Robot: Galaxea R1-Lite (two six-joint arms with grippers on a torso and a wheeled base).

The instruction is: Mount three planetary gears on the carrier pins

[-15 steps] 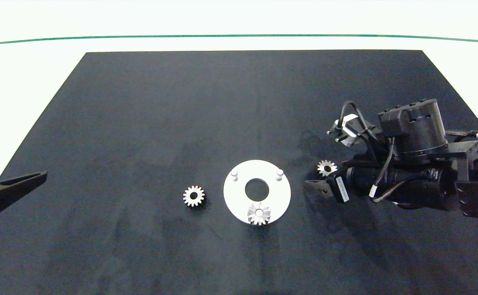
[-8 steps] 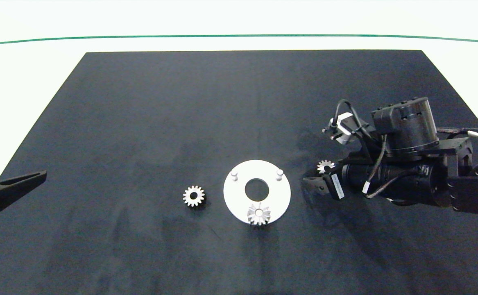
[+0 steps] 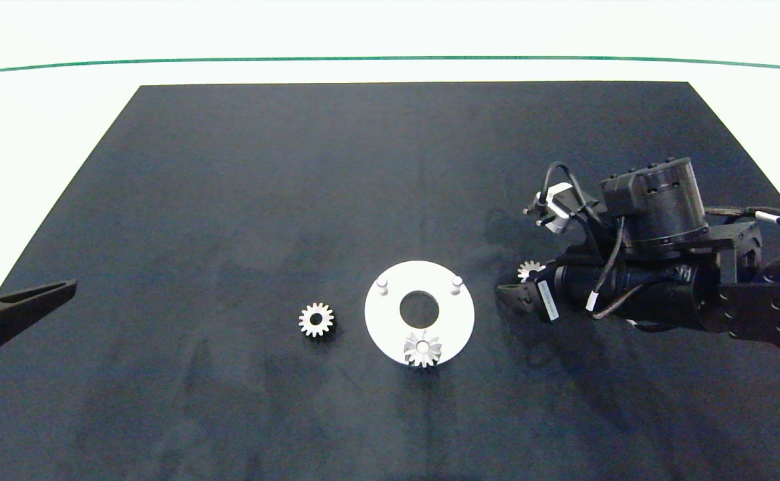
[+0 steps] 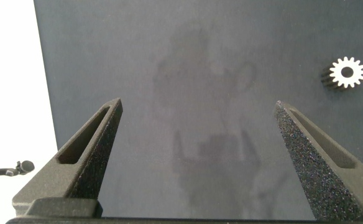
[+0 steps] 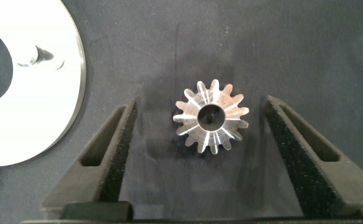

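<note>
The white disc (image 3: pixel 381 319) lies at the mat's middle front, with two bare carrier pins (image 3: pixel 382 285) (image 3: pixel 456 282) on its far side. One silvery planetary gear (image 3: pixel 423 350) sits on the disc's near edge. A second gear (image 3: pixel 316 320) lies on the mat left of the disc. To the disc's right, a third gear (image 3: pixel 529 270) lies flat on the mat, half hidden under the right arm. My right gripper (image 3: pixel 520 280) is open and straddles that gear (image 5: pixel 210 117) without touching it. In the right wrist view, the disc (image 5: pixel 51 106) and one pin (image 5: pixel 41 55) show beside the right gripper (image 5: pixel 201 104). My left gripper (image 3: pixel 62 288) is parked at the left edge.
The black mat (image 3: pixel 390 167) covers most of the white table, with a green line along the far side. From the left wrist, the open left gripper (image 4: pixel 197 106) looks over bare mat, with the left-hand gear (image 4: pixel 347 73) far ahead of it.
The right arm has shifted slightly left and away from the front edge, covering more of the gear beside the disc. The left arm, the disc and the other gears have not moved.
</note>
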